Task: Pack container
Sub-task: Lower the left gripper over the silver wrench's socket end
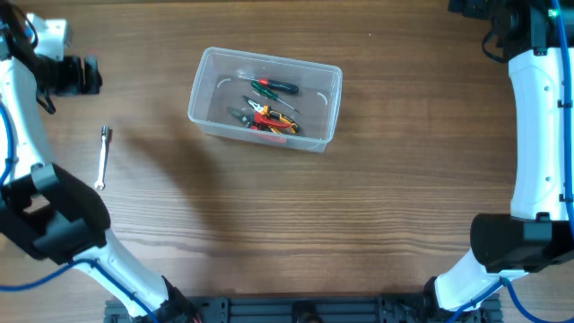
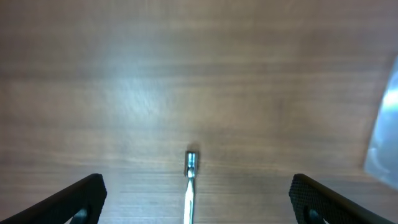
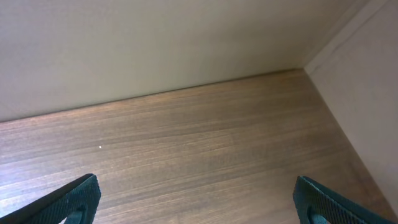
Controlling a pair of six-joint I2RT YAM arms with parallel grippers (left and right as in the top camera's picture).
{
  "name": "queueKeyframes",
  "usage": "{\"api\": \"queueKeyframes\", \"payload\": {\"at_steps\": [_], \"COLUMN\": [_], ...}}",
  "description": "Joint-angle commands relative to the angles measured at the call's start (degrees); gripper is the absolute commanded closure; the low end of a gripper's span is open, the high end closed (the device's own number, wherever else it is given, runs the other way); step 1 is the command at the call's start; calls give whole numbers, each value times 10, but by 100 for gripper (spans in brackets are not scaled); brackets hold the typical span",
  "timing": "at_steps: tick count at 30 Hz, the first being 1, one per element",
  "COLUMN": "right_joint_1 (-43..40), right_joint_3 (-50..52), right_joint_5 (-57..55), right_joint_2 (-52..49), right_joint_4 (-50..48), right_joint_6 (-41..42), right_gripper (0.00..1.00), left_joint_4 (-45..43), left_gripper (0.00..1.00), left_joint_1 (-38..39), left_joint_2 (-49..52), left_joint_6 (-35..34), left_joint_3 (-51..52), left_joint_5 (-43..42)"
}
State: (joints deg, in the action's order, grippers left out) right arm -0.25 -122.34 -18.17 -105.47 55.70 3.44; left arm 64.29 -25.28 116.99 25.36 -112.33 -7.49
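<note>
The clear plastic container [image 1: 265, 99] stands at the middle back of the table. It holds a green-handled screwdriver [image 1: 273, 87] and orange-and-red pliers [image 1: 272, 118]. A silver wrench [image 1: 103, 157] lies on the table to its left; its end also shows in the left wrist view [image 2: 189, 180], between the fingers. My left gripper [image 2: 198, 202] is open and empty above the wrench, at the far left of the table [image 1: 76, 74]. My right gripper [image 3: 199, 202] is open and empty at the far right back corner. A blurred edge of the container shows at the right of the left wrist view [image 2: 385, 137].
The wooden table [image 1: 377, 206] carries nothing else. A pale wall [image 3: 155, 43] meets the table's back edge and right corner in the right wrist view. Both arm bases stand at the front edge, either side of the middle.
</note>
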Motion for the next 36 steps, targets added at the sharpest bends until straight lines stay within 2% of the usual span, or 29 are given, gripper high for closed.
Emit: {"api": "queueKeyframes", "payload": {"at_steps": [1, 6, 12, 22, 36], "right_joint_1": [2, 2, 2, 2, 2], "right_joint_3": [-2, -2, -2, -2, -2], "right_joint_5": [0, 0, 0, 0, 0], "right_joint_2": [3, 3, 3, 3, 3], "right_joint_4": [-1, -1, -1, -1, -1], "right_joint_6": [11, 10, 10, 10, 10], "right_gripper": [0, 0, 0, 0, 0], "left_joint_4": [5, 2, -32, -96, -118], "left_gripper": [3, 2, 1, 2, 3], "left_joint_1": [-1, 0, 0, 0, 0], "left_joint_2": [29, 53, 58, 58, 58], "left_joint_6": [-3, 1, 60, 59, 57], "left_joint_3": [30, 66, 130, 216, 224], "left_joint_5": [-4, -3, -4, -5, 2]}}
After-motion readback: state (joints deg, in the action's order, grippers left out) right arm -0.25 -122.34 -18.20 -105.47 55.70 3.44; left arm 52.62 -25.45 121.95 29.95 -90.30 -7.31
